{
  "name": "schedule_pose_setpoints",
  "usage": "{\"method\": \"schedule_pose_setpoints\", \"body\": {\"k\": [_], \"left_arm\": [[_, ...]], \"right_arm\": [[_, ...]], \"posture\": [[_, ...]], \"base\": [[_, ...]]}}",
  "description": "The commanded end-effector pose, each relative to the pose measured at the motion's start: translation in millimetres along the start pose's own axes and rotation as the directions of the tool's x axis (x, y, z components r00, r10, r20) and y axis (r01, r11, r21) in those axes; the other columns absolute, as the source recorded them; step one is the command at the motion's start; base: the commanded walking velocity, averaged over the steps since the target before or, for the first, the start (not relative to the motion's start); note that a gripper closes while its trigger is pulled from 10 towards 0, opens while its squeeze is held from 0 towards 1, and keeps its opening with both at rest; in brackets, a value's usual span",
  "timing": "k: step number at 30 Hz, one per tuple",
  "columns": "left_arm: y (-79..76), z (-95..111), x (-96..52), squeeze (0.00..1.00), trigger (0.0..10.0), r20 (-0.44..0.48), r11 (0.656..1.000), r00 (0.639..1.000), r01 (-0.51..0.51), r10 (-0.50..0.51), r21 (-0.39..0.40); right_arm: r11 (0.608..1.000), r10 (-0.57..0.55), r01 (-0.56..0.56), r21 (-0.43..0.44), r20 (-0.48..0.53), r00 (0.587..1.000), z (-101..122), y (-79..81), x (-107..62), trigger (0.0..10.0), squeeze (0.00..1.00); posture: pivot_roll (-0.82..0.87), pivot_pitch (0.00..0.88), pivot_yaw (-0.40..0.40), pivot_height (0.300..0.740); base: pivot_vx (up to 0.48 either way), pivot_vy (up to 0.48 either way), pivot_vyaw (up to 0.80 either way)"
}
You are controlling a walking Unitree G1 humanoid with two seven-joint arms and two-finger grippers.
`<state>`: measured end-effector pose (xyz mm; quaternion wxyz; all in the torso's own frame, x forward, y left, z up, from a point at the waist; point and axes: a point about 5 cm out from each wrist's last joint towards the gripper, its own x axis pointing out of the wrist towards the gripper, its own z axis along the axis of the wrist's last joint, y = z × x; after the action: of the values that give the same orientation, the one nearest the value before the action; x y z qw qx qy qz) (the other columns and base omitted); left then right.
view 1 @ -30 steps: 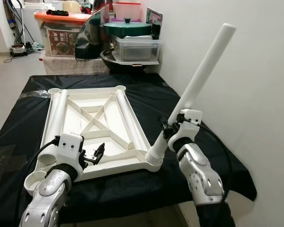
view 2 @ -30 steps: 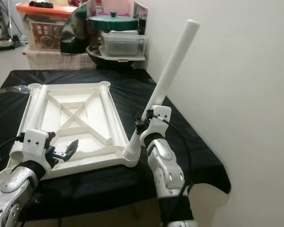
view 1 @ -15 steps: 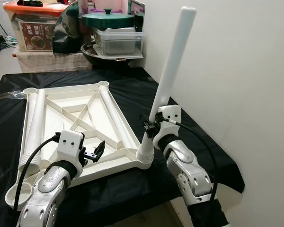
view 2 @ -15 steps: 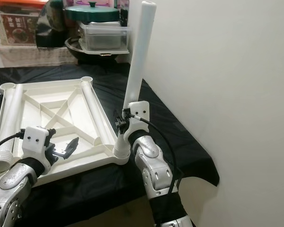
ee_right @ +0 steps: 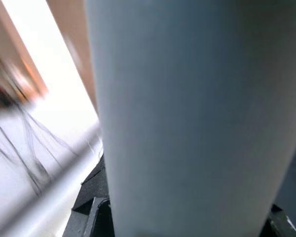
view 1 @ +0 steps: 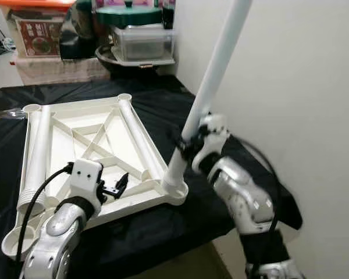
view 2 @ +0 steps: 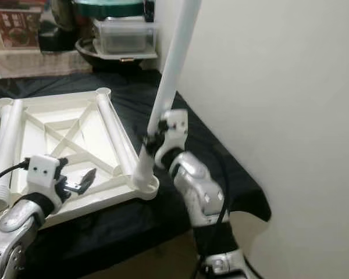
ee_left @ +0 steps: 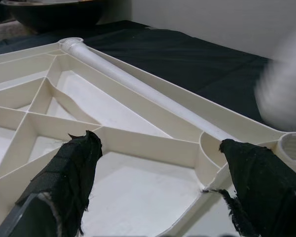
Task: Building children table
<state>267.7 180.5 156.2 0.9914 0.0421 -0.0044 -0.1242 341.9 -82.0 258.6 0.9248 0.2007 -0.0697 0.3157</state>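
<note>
A white table top [view 1: 75, 103] lies upside down on a black-covered table. My right gripper [view 1: 189, 142] is shut on a white table leg [view 1: 212, 75] low on its length. The leg is just above the near right corner socket [view 1: 175, 189] and leans up toward the wall; it looms close in the right wrist view [ee_right: 187, 113]. My left gripper [ee_left: 155, 140] is open over the top's near edge, left of that socket [ee_left: 293, 145], with nothing in it. Two loose legs lie in the top, one on the left [view 1: 38, 151] and one on the right [view 1: 141, 136].
A white wall [view 1: 302, 87] runs close along the right of the table. Behind the table stand an orange-lidded box [view 1: 38, 35], a green-lidded pot [view 1: 128, 14] and a clear container [view 1: 141, 43]. The black cloth [view 1: 221, 110] hangs over the near right edge.
The camera has shifted right and closer. The held leg swung from a strong lean to near upright, then back to a slight lean; the right arm is blurred with motion. The left gripper stayed put.
</note>
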Motion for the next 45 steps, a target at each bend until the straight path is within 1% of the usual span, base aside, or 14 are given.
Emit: {"method": "schedule_pose_setpoints", "body": {"k": [1, 6, 10, 13, 14, 16, 17, 18, 19, 22, 27, 33, 39, 45], "left_arm": [[0.2, -1.6, 0.6, 0.00, 10.0, -0.010, 1.000, 1.000, 0.017, -0.017, -0.007], [-1.4, 3.4, -0.1, 0.00, 10.0, 0.010, 0.998, 0.998, 0.056, -0.056, -0.007], [-5.4, 10.0, -1.3, 0.00, 10.0, 0.037, 0.992, 0.991, 0.127, -0.127, -0.011], [-16.4, 20.6, -4.2, 0.00, 10.0, 0.066, 0.956, 0.954, 0.293, -0.292, -0.006], [-16.4, 20.6, -4.2, 0.00, 10.0, 0.066, 0.956, 0.954, 0.293, -0.292, -0.006], [-23.1, 23.4, -4.9, 0.00, 10.0, 0.062, 0.919, 0.917, 0.394, -0.394, 0.007], [-23.1, 23.4, -4.9, 0.00, 10.0, 0.062, 0.919, 0.917, 0.394, -0.394, 0.007], [-26.0, 23.0, -4.8, 0.00, 10.0, 0.047, 0.898, 0.897, 0.439, -0.440, 0.014], [-31.9, 21.8, -5.6, 0.00, 10.0, 0.017, 0.852, 0.852, 0.522, -0.523, 0.039], [-34.3, 20.1, -4.0, 0.00, 10.0, -0.006, 0.830, 0.832, 0.555, -0.555, 0.053], [-32.4, 20.1, 0.7, 0.00, 10.0, -0.012, 0.830, 0.832, 0.553, -0.554, 0.067], [-23.2, 25.8, 11.7, 0.00, 10.0, 0.003, 0.859, 0.863, 0.502, -0.505, 0.100], [-22.1, 31.6, 16.4, 0.00, 10.0, 0.043, 0.882, 0.884, 0.460, -0.466, 0.107], [-31.2, 33.7, 21.0, 0.00, 10.0, 0.066, 0.867, 0.865, 0.490, -0.497, 0.093]], "right_arm": [[0.997, 0.014, -0.019, 0.075, 0.063, 0.998, 18.4, -4.5, -2.0, 10.0, 0.00], [0.984, -0.026, 0.013, 0.179, 0.071, 0.997, 22.7, -13.3, 0.4, 10.0, 0.00], [0.994, 0.007, -0.013, 0.110, 0.053, 0.999, 20.2, -12.0, 0.2, 10.0, 0.00], [0.993, 0.115, -0.115, 0.020, 0.013, 0.993, 19.6, -0.6, 2.9, 10.0, 0.00], [0.993, 0.115, -0.115, 0.020, 0.013, 0.993, 19.6, -0.6, 2.9, 10.0, 0.00], [0.982, 0.187, -0.187, -0.018, -0.013, 0.982, 19.8, 9.4, 5.4, 10.0, 0.00], [0.982, 0.187, -0.187, -0.018, -0.013, 0.982, 19.8, 9.4, 5.4, 10.0, 0.00], [0.977, 0.209, -0.209, -0.031, -0.024, 0.978, 19.6, 13.3, 6.8, 10.0, 0.00], [0.969, 0.238, -0.240, -0.053, -0.035, 0.971, 19.7, 19.5, 10.0, 10.0, 0.00], [0.964, 0.257, -0.259, -0.057, -0.038, 0.966, 20.3, 24.0, 12.9, 10.0, 0.00], [0.954, 0.292, -0.294, -0.054, -0.038, 0.956, 20.9, 30.4, 13.6, 10.0, 0.00], [0.918, 0.389, -0.392, -0.062, -0.061, 0.919, 16.5, 46.0, 3.4, 10.0, 0.00], [0.921, 0.377, -0.383, -0.067, -0.086, 0.922, 10.4, 43.8, 1.0, 10.0, 0.00], [0.904, 0.417, -0.424, -0.056, -0.107, 0.903, 4.0, 52.1, -1.4, 10.0, 0.00]], "posture": [[0.09, 0.000, -0.104, 0.740], [0.09, 0.000, -0.108, 0.740], [0.10, 0.000, -0.105, 0.740], [0.10, 0.000, -0.103, 0.740], [0.10, 0.000, -0.103, 0.740], [0.10, 0.000, -0.101, 0.740], [0.10, 0.000, -0.101, 0.740], [0.09, 0.000, -0.099, 0.740], [0.09, 0.000, -0.097, 0.740], [0.09, 0.000, -0.094, 0.740], [0.09, 0.000, -0.093, 0.740], [0.07, 0.000, -0.082, 0.740], [0.07, 0.000, -0.082, 0.740], [0.07, 0.000, -0.086, 0.740]], "base": [[0.000, 0.000, 0.00], [0.000, 0.000, 0.00], [0.000, 0.000, 0.00], [0.000, 0.000, 0.00], [0.000, 0.000, 0.00], [0.000, 0.000, 0.00], [0.000, 0.000, 0.00], [0.000, 0.000, 0.00], [0.000, 0.000, 0.00], [0.000, 0.000, 0.00], [0.000, 0.000, 0.00], [0.000, 0.000, 0.00], [0.000, 0.000, 0.00], [0.000, 0.000, 0.00]]}}
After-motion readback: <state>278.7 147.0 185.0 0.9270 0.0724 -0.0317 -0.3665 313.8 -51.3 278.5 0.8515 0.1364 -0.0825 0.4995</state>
